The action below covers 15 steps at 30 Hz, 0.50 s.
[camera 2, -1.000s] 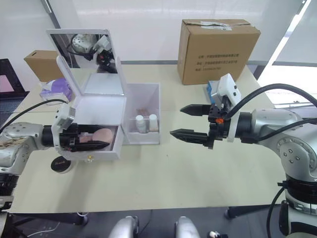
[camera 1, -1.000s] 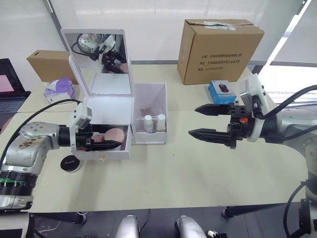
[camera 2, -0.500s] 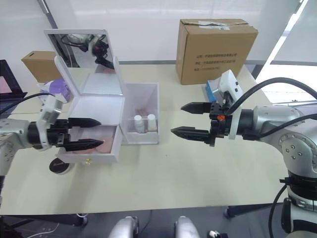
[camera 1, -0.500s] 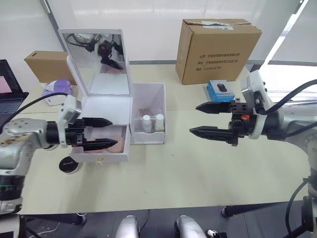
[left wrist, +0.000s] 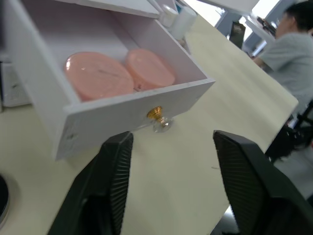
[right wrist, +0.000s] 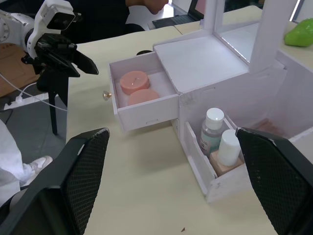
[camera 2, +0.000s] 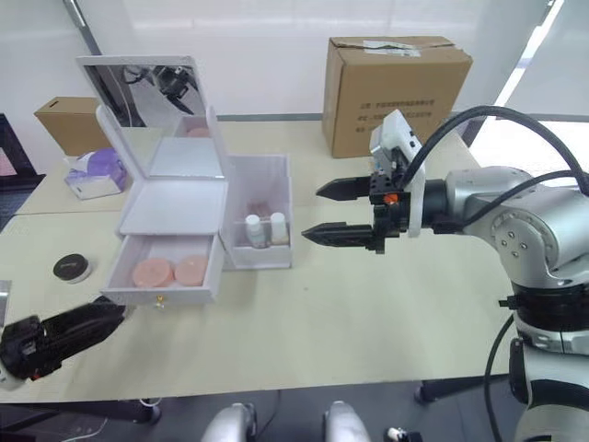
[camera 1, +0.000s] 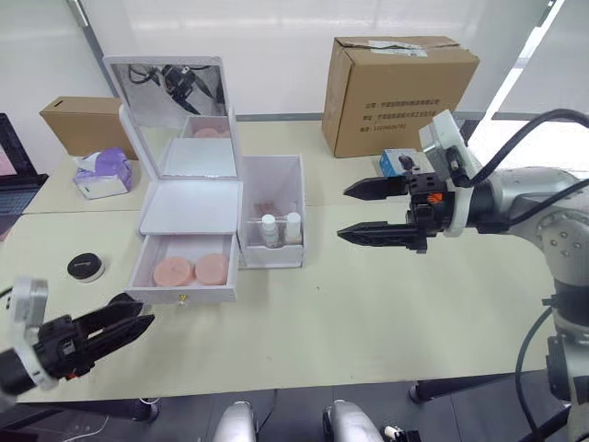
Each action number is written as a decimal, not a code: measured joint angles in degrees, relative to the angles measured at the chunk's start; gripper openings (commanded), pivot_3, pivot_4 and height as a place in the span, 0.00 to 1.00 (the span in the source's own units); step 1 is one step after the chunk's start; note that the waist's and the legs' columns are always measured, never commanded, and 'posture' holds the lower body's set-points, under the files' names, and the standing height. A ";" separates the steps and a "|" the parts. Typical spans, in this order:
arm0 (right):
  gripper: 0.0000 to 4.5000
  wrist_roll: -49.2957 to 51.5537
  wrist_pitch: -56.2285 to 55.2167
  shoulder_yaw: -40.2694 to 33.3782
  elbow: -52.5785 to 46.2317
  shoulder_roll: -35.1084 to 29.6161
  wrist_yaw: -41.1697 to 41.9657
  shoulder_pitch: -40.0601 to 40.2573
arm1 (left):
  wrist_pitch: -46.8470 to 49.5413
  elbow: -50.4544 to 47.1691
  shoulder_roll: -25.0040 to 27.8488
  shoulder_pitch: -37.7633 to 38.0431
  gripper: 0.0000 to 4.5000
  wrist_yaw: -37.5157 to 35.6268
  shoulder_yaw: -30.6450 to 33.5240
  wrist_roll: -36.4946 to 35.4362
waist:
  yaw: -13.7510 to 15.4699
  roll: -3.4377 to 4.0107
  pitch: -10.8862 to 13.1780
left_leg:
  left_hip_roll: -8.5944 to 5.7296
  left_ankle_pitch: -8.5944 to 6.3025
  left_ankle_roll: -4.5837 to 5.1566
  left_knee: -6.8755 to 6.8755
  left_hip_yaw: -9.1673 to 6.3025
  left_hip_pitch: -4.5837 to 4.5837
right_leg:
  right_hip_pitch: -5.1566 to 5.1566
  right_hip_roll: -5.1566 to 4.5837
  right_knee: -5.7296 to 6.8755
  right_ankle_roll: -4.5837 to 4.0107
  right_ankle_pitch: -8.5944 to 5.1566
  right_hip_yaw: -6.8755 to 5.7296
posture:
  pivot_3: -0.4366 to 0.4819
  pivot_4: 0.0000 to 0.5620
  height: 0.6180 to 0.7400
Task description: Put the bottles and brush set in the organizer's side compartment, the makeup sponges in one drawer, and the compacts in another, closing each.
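The white organizer (camera 1: 190, 204) stands with its mirror lid (camera 1: 166, 90) up and one drawer pulled out. Two peach-pink makeup sponges (camera 1: 172, 272) (camera 1: 212, 268) lie flat side by side in that drawer. Both bottles (camera 1: 268, 228) (camera 1: 292, 226) stand in the side compartment (camera 1: 272, 175), with something pinkish behind them, perhaps the brush set. One black-lidded compact (camera 1: 85, 266) lies on the table left of the drawer. My left gripper (camera 1: 145, 311) is open and empty near the table's front edge, facing the drawer's gold knob (left wrist: 160, 120). My right gripper (camera 1: 344, 213) hovers open right of the side compartment.
A large cardboard box (camera 1: 398, 87) and a blue box (camera 1: 398, 164) sit at the back right. A small cardboard box (camera 1: 74, 120) and a purple tissue pack (camera 1: 101, 172) are at the back left. A seated person (left wrist: 288, 54) shows beyond the table.
My left gripper has drawn back out of the drawer toward the table's front edge, leaving both sponges inside. My right gripper has shifted a little left. The camera has moved.
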 measured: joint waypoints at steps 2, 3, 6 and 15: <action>1.00 -0.50 -0.73 0.52 0.51 0.72 1.16 -0.28 | -1.05 -0.99 -2.37 1.66 0.30 1.47 -0.77 -0.18 | 0.38 -0.06 -0.04 | -0.01 -0.01 -0.01 0.06 0.02 -0.22 | -0.19 0.01 -0.02 -0.06 0.04 0.01 | 0.48 0.27 1.00; 1.00 -0.85 -1.00 0.60 0.89 0.75 1.58 -0.28 | -2.09 -1.19 -3.93 1.89 0.21 2.40 -1.67 0.00 | 0.58 -0.07 -0.04 | -0.03 -0.01 -0.01 0.08 0.04 -0.23 | -0.19 0.00 -0.01 -0.12 0.08 0.03 | 0.48 0.27 1.00; 1.00 -1.52 -1.08 0.64 1.28 0.99 2.29 -0.28 | -4.87 -1.48 -7.04 1.94 0.01 4.77 -5.09 1.32 | 0.94 -0.10 -0.06 | -0.03 0.01 0.02 0.08 0.04 -0.26 | -0.23 0.03 0.01 -0.17 0.11 0.04 | 0.48 0.27 1.00; 1.00 -2.06 -0.55 -0.24 -0.66 0.84 1.57 1.72 | -13.08 0.41 -11.11 -3.31 0.01 11.46 -14.32 7.38 | 0.91 -0.11 -0.10 | -0.04 0.22 0.36 0.09 0.04 -0.26 | -0.25 0.10 0.04 -0.10 0.15 0.10 | 0.48 0.27 1.00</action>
